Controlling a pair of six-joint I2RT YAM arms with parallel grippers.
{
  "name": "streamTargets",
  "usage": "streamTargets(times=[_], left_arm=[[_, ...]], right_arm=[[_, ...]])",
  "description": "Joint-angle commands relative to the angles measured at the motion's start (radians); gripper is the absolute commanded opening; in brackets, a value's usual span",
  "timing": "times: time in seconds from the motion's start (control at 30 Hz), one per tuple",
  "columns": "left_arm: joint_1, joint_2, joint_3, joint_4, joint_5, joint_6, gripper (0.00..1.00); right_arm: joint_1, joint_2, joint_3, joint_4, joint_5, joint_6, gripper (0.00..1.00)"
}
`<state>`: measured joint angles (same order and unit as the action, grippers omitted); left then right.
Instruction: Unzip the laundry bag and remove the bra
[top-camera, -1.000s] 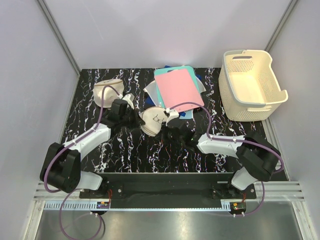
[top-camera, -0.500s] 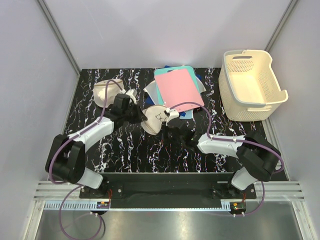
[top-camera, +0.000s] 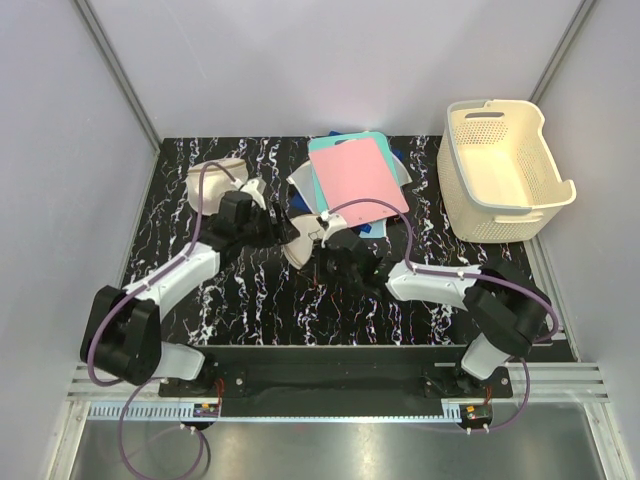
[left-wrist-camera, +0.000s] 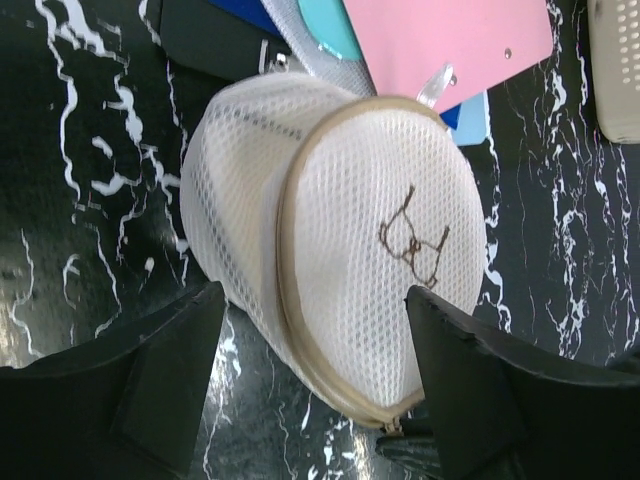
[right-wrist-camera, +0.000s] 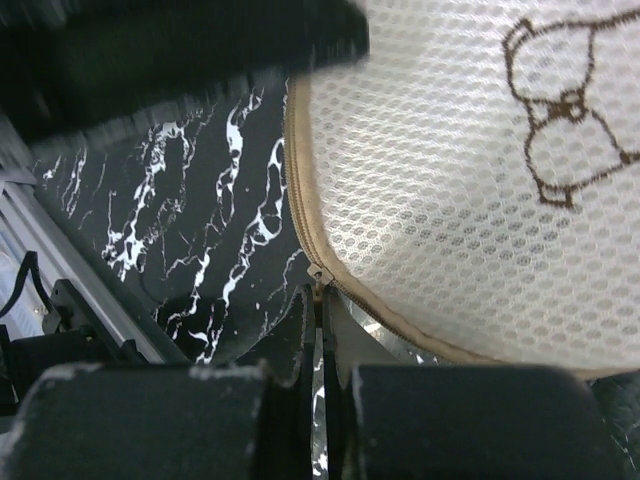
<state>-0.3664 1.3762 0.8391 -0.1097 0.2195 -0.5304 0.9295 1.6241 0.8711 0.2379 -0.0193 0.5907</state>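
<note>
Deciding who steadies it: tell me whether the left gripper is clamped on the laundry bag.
No, the left gripper is open, fingers wide apart, the laundry bag between them.

You had two cream mesh pouches, the squiggle pouch (left-wrist-camera: 350, 230) and the plain pouch (top-camera: 212, 188), one cream basket (top-camera: 478, 208), and one pile of coloured sheets (top-camera: 355, 178).

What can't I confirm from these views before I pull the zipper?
The bra: unseen everywhere; the laundry bag mesh hides its contents.
The zipper: cut off by right wrist view's edges; partly hidden by a left gripper finger in left wrist view.
The zipper pull: tab buried between right gripper fingers.
The dark shape atop right wrist view: too blurred to identify.
</note>
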Motion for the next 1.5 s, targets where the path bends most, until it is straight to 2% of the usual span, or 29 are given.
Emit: streamTargets(times=[0.0,0.2,0.3,0.33,0.53,0.77,1.47], left_arm=[[-0.031,-0.055,-0.084,0.042,-0.029,-0.043,0.76],[-0.068,-0.048,-0.136,0.107,0.007,-0.095,0.70],[-0.077,-0.023,-0.117,0.130,0.011,-0.097,0.58],[-0.078,-0.019,-0.110,0.131,0.006,-0.097,0.51],[-0.078,-0.003,-0.086,0.122,-0.009,-0.095,0.23],[-0.078,0.001,-0.063,0.113,-0.028,-0.091,0.01],[-0.017,0.004,-0.015,0.065,-0.005,-0.040,0.00]], right_arm=[[0.005,0.028,0.072,0.028,-0.040,-0.022,0.00],[0.006,0.063,0.112,0.035,-0.079,-0.022,0.00],[0.006,0.066,0.112,0.035,-0.079,-0.022,0.00],[0.006,0.065,0.109,0.035,-0.077,-0.022,0.00],[0.006,0.056,0.094,0.028,-0.064,-0.025,0.00],[0.006,0.053,0.072,0.028,-0.056,-0.020,0.00],[0.006,-0.003,-0.049,0.018,-0.004,0.017,0.00]])
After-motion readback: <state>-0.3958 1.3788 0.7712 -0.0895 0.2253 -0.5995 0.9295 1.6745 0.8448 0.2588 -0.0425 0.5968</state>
